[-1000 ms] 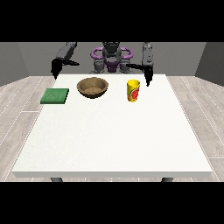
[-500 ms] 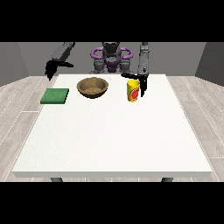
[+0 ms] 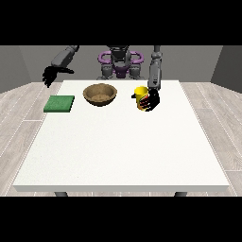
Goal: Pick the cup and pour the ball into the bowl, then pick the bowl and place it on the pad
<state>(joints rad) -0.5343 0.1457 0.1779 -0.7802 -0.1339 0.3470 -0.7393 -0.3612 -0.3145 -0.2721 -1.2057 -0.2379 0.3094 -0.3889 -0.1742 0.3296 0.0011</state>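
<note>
My hand at the view's right [image 3: 152, 100] wraps its fingers round the yellow cup [image 3: 141, 97] near the table's [image 3: 118, 156] far edge, ready to lift. The bowl [image 3: 99, 93] waits beside it for the pour; the green pad [image 3: 59, 103] sits toward the far corner.

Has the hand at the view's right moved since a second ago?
Yes. The hand at the view's right has come down from near the table's far edge to the yellow cup, now against its right side.
</note>
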